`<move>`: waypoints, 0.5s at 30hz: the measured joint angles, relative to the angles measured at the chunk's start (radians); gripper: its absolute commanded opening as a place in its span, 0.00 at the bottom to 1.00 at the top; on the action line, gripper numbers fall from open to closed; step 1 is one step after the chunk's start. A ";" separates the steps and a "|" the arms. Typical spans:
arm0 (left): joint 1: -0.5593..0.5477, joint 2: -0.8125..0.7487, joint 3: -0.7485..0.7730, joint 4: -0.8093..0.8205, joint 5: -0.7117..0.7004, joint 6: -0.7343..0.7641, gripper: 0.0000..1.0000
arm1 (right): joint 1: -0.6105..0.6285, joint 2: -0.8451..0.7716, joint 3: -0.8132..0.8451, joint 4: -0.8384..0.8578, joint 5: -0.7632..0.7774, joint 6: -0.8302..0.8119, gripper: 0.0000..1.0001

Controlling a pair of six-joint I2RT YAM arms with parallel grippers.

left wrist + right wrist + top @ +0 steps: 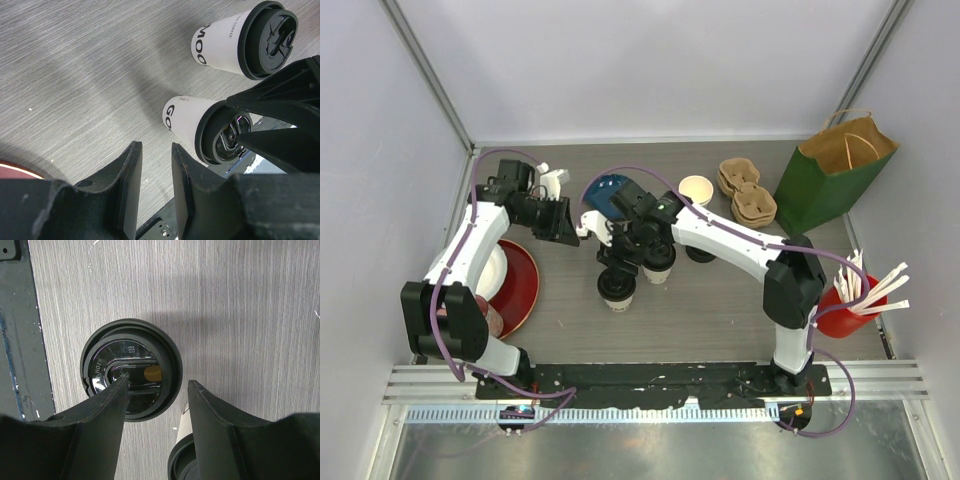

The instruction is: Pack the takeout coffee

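The left tool [155,146] hangs tilted, its fingers narrowly parted and empty; the right tool [159,381] is tilted too, jaws spread wide.

Bright, even overhead light is filling all three views.
Soft shadows are lying on the worktop [75,75]; glare is glinting off a black lid [135,359].

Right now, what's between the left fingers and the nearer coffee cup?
Left wrist view: only bare tabletop between the left gripper and that cup.
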 measured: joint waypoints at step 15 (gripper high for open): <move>0.006 -0.001 0.000 -0.002 0.000 0.012 0.34 | -0.005 0.042 0.033 0.000 -0.014 -0.018 0.10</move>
